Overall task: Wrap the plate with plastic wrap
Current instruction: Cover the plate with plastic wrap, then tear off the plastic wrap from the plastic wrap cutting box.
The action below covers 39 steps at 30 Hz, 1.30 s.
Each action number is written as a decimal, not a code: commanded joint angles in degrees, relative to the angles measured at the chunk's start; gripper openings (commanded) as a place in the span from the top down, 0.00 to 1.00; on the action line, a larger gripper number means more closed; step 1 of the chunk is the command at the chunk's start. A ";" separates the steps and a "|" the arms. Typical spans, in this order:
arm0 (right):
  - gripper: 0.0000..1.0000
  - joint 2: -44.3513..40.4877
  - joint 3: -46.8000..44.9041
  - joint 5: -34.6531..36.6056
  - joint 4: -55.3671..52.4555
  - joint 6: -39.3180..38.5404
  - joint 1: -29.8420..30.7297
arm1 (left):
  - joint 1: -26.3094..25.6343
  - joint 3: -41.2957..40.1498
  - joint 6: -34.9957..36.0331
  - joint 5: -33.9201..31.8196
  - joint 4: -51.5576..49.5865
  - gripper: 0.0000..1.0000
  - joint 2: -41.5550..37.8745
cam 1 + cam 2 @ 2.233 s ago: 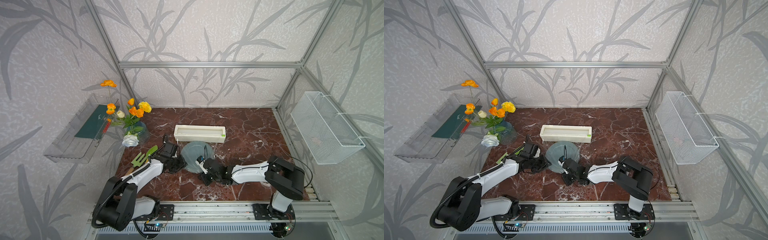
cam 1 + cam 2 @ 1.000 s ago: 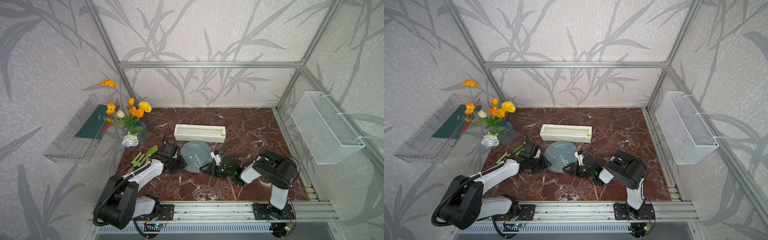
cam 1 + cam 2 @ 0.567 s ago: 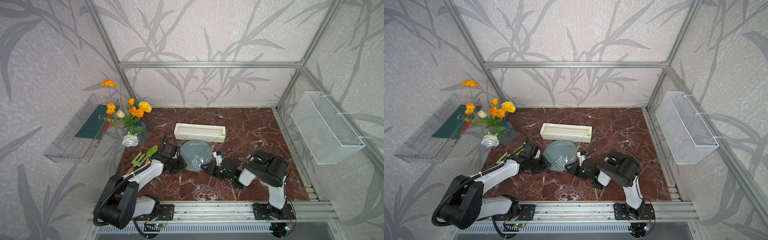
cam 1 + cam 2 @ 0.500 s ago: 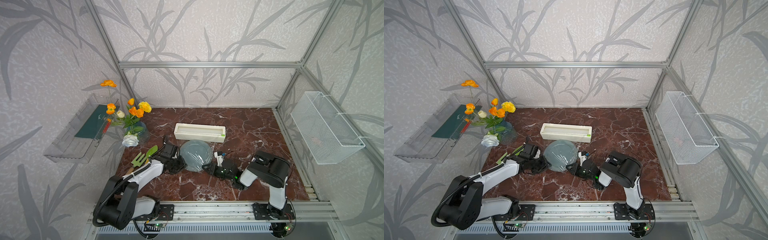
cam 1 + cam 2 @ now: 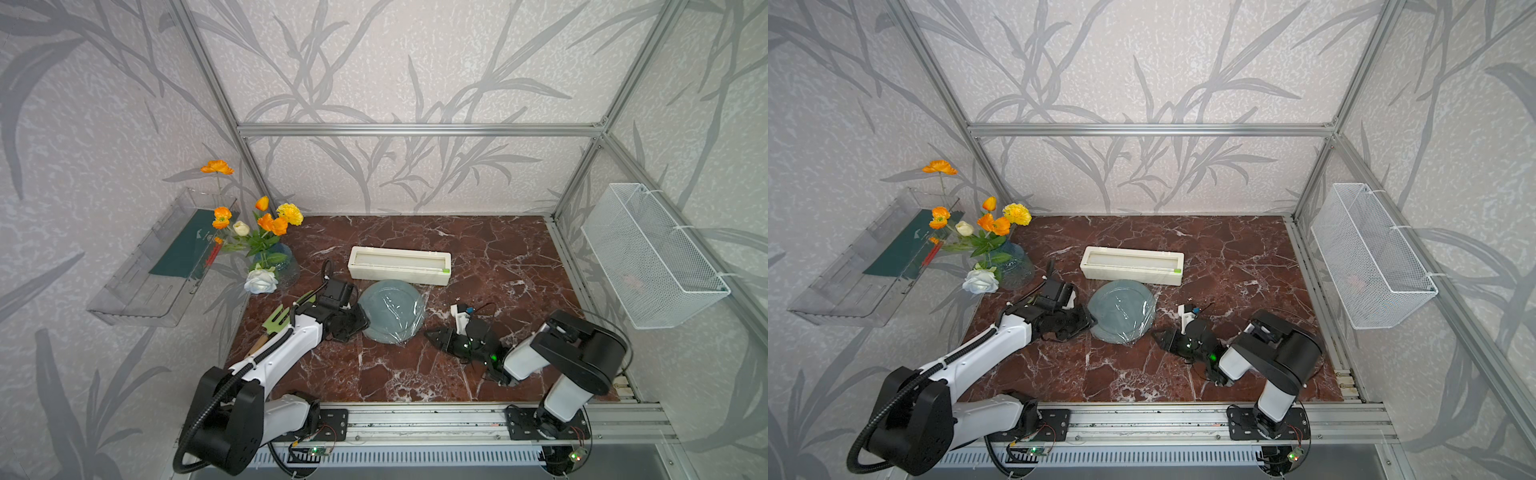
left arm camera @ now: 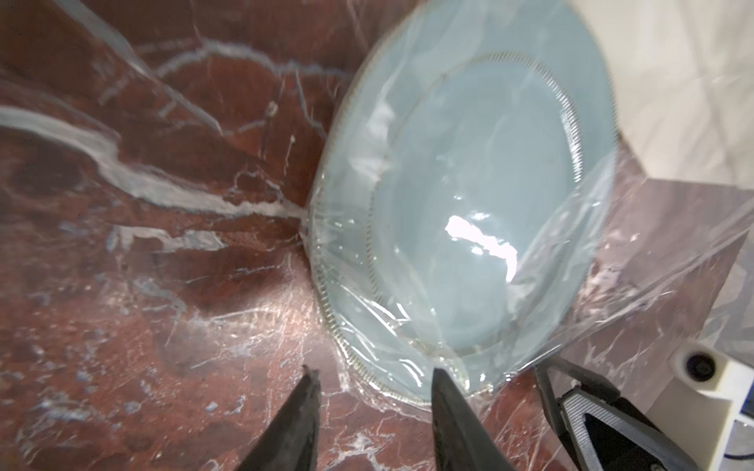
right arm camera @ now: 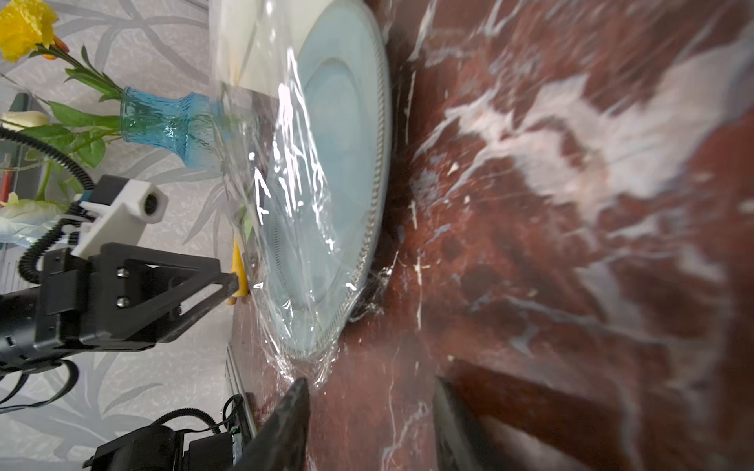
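Note:
The grey-blue plate (image 5: 390,309) (image 5: 1121,309) lies on the marble in front of the cream box. Crinkled plastic wrap (image 5: 409,316) (image 5: 1142,318) covers it and trails onto the marble at its right. My left gripper (image 5: 363,323) (image 5: 1089,322) sits at the plate's left edge, open. In the left wrist view the gripper (image 6: 373,379) has the plate (image 6: 469,204) rim just ahead of its fingers, under plastic wrap (image 6: 632,265). My right gripper (image 5: 428,334) (image 5: 1156,334) is open, just off the plate's front right. In its wrist view the gripper (image 7: 371,387) has one fingertip at the plastic wrap's (image 7: 285,163) bunched edge below the plate (image 7: 347,142).
The cream dispenser box (image 5: 399,266) (image 5: 1131,264) lies right behind the plate. A blue vase of flowers (image 5: 274,266) stands at the left, with a green garden fork (image 5: 276,322) beside the left arm. A clear shelf (image 5: 162,257) and a wire basket (image 5: 648,253) hang on the side walls.
The right gripper has drawn back a little from the plate's right side toward the right. The plate now lies flat under the film. The left arm has barely moved.

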 commanded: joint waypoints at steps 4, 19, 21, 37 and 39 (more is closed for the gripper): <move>0.34 -19.59 14.11 10.16 -49.46 -21.15 -1.18 | 3.15 11.64 4.54 -9.42 -1.71 0.33 0.08; 0.32 7.87 56.30 13.95 -77.61 -41.16 -12.61 | 18.13 37.64 8.34 8.21 1.52 0.36 33.51; 0.32 8.65 57.09 10.37 -77.06 -40.95 -12.89 | 18.46 36.03 6.99 10.50 4.09 0.36 33.59; 0.32 13.53 54.08 -2.31 -60.39 -36.05 -16.61 | 18.59 32.31 0.56 19.74 13.36 0.38 36.33; 0.32 14.87 55.28 -2.32 -59.52 -35.98 -17.01 | 18.48 33.24 -0.27 20.22 14.26 0.39 37.77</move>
